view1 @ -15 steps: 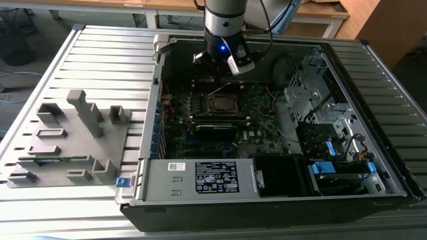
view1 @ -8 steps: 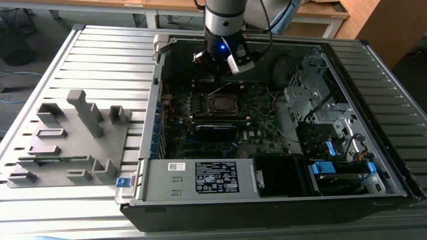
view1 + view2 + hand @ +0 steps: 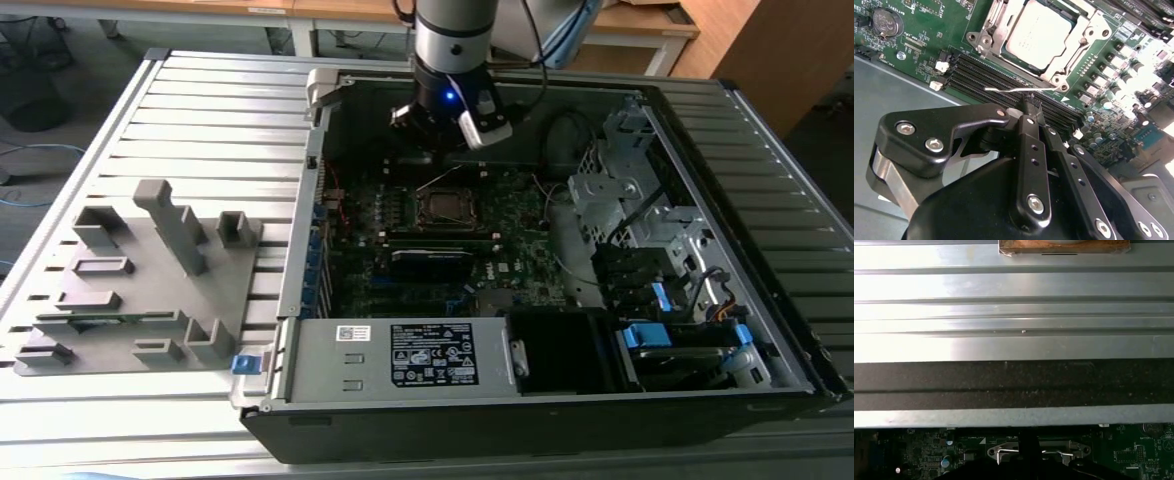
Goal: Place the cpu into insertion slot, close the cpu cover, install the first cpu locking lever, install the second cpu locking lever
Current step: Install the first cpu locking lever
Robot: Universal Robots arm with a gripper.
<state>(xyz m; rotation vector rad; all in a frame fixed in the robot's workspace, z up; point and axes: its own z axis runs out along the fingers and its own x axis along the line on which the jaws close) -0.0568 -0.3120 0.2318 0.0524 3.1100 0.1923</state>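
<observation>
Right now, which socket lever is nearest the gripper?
The wire lever jutting over the memory slots, right by the gripper; the other lies along the socket.

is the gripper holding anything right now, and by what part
No, nothing. The fingers are closed, tips at the middle of the thin wire lever beside the cpu cover.

Cpu (image 3: 1040,34) top is dull silver-grey, cpu cover (image 3: 1077,47) a brighter silver. Motherboard (image 3: 919,55) is dark green with white print and small silver dots; memory slots (image 3: 989,75) black. Gripper (image 3: 1032,102) is matte black with silver screws. Table (image 3: 214,100) is pale grey, striped by ribs. Fixture block (image 3: 134,280) plain grey. Computer case (image 3: 534,435) black, clips (image 3: 643,335) inside blue.
</observation>
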